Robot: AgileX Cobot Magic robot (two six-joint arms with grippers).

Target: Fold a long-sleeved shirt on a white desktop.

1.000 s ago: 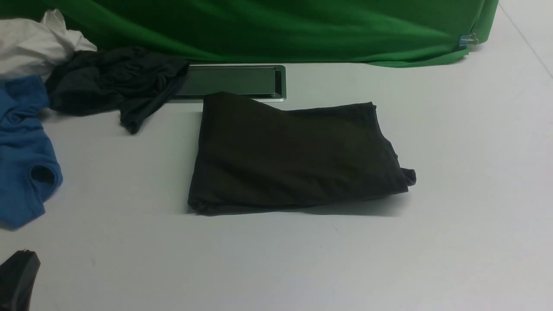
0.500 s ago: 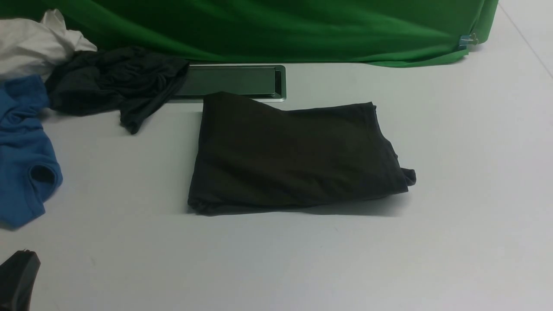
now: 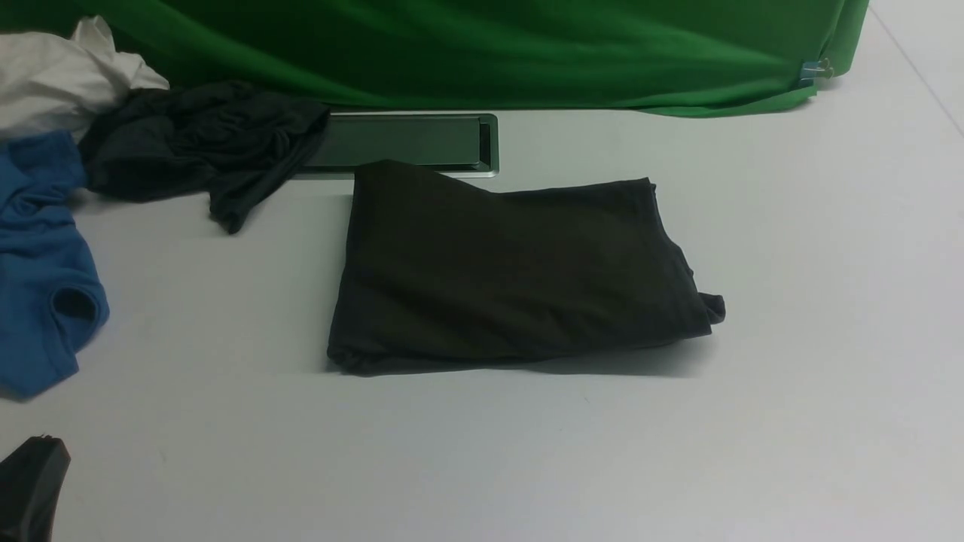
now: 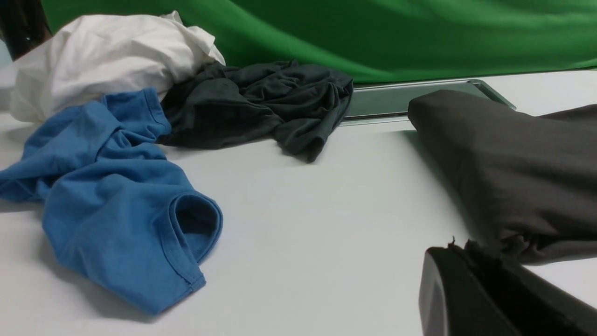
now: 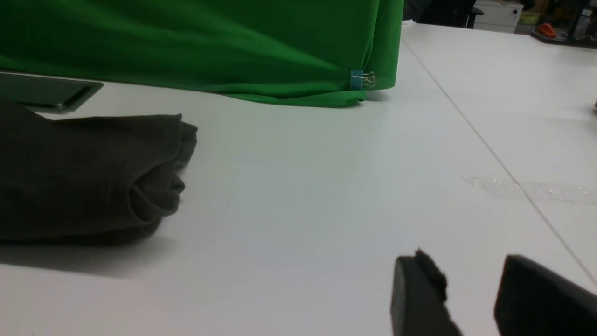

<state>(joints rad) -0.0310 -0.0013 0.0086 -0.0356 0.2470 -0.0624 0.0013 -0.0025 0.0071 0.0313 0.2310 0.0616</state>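
Observation:
The long-sleeved shirt (image 3: 512, 271) lies folded into a thick dark rectangle in the middle of the white desktop (image 3: 791, 301), its far corner over the cable hatch (image 3: 407, 143). It also shows in the left wrist view as a dark bundle (image 4: 513, 172), and in the right wrist view as the shirt's bunched end (image 5: 93, 177). My left gripper (image 3: 34, 482) sits at the near left corner, shut and empty, well clear of the shirt. My right gripper (image 5: 471, 280) is outside the front view; its jaws stand apart over bare table, holding nothing.
A blue garment (image 3: 41, 271), a blackish-teal garment (image 3: 196, 143) and a white cloth (image 3: 60, 75) are heaped at the far left. The green backdrop (image 3: 489, 53) runs along the back, held by a blue clip (image 3: 812, 71). A table seam (image 5: 489, 149) runs on the right.

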